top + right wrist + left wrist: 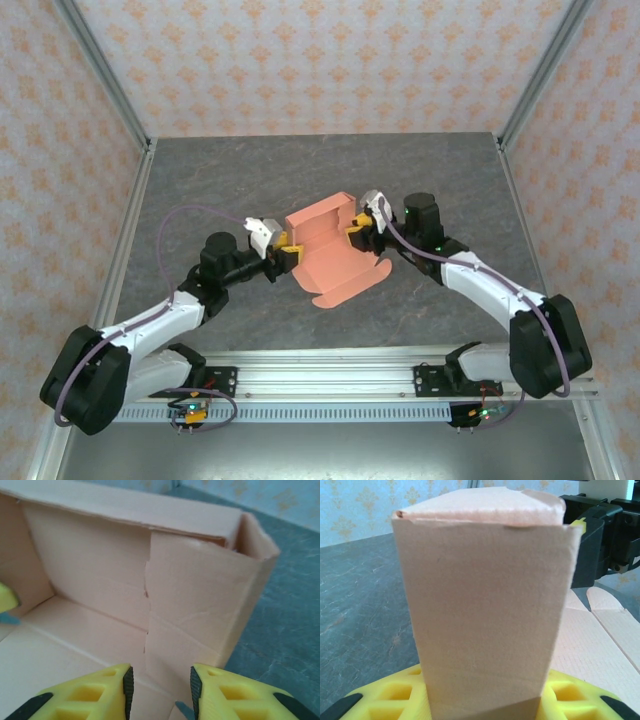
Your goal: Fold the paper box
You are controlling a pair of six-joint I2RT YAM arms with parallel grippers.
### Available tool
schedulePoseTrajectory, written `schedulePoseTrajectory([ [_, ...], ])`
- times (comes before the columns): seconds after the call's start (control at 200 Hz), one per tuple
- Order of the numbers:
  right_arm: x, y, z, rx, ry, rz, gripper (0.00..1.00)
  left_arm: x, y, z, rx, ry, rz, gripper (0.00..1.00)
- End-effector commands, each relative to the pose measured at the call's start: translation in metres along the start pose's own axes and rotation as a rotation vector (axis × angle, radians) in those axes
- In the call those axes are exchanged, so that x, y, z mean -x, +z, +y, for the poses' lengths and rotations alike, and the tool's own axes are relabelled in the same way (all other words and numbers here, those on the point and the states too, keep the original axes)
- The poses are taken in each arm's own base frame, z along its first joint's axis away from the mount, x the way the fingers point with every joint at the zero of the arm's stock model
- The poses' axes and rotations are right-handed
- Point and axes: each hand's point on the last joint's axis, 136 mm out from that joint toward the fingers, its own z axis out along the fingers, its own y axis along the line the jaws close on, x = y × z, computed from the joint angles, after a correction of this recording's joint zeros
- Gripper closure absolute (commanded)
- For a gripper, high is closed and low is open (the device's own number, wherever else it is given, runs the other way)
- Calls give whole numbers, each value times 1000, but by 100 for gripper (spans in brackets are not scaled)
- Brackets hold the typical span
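The paper box (328,250) is salmon-orange card, half formed, held up over mid-table with its back and side walls raised and a tabbed flap flat toward me. My left gripper (287,253) is at its left wall. In the left wrist view an upright card panel (485,595) spans the space between the wide-set yellow fingers (385,700) and hides their inner edges. My right gripper (357,233) is at the right wall. Its fingers stand apart (161,680) just short of the box's inner corner (190,595), with nothing clamped.
The box is held above a grey stone-patterned tabletop (250,180) enclosed by patterned walls. An aluminium rail (330,370) carrying both arm bases runs along the near edge. Bare table lies behind the box and to both sides.
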Motion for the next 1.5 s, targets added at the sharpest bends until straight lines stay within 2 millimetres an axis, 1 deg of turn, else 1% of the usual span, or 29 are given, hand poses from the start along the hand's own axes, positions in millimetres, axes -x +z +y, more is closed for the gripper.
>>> schedulePoseTrajectory([
  [0.0,45,-11,-27,-177,22,-214,64,4,-2,-21,-78,44,-5,69],
  [0.12,39,-8,-34,-219,37,-208,69,3,-1,-24,-88,49,-1,69],
  [0.21,37,-11,-43,-273,42,-215,69,3,-2,-24,-86,57,1,69],
  [0.28,36,-10,-43,-269,34,-204,68,4,-3,-24,-80,63,0,69],
  [0.33,35,-5,-36,-221,21,-183,68,3,-3,-24,-79,67,0,69],
  [0.37,35,-1,-26,-157,-1,-161,68,3,-3,-23,-75,68,1,69],
  [0.46,34,1,-11,-69,-37,-145,68,2,-3,-21,-60,69,8,69],
  [0.521,36,-2,-7,-59,-63,-148,68,0,-3,-16,-29,67,16,69],
  [0.561,35,-5,-5,-57,-77,-147,67,-1,-3,-9,10,63,21,70],
  [0.681,24,-11,4,-37,-120,-101,63,-2,-7,8,116,60,34,71],
  [0.721,20,-14,8,-22,-138,-84,60,0,-9,10,137,60,28,71],
  [0.756,16,-16,11,-7,-152,-71,60,2,-12,11,147,66,20,71],
  [0.801,11,-17,11,0,-147,-60,58,6,-17,10,156,78,8,71],
  [0.816,18,-23,12,-7,-156,-84,57,7,-18,10,159,85,2,71],
  [0.926,18,-33,-1,-86,-159,-90,54,15,-30,5,163,129,-39,70],
  [1.006,23,-42,-20,-185,-149,-107,53,18,-35,1,154,154,-64,70],
  [1.076,29,-50,-36,-244,-129,-122,49,20,-37,-5,131,173,-78,70],
  [1.121,32,-54,-41,-248,-132,-125,45,21,-38,-8,114,179,-84,70],
  [1.181,37,-59,-48,-246,-144,-136,44,22,-38,-11,95,184,-89,70],
  [1.216,38,-60,-47,-214,-162,-140,44,22,-38,-13,85,187,-90,70],
  [1.306,33,-55,-29,-50,-215,-101,44,23,-37,-17,64,191,-90,69],
  [1.326,30,-52,-22,11,-226,-79,44,22,-37,-18,58,192,-88,69],
  [1.346,30,-52,-16,44,-237,-73,43,23,-37,-20,50,195,-91,69],
  [1.366,26,-48,-12,99,-229,-53,43,22,-37,-21,42,199,-89,69],
  [1.391,25,-45,-5,164,-221,-42,40,22,-36,-23,31,201,-88,69],
  [1.426,25,-42,2,220,-207,-37,38,21,-35,-25,18,204,-83,69],
  [1.497,22,-35,14,282,-230,-13,38,20,-34,-29,0,209,-74,69],
])
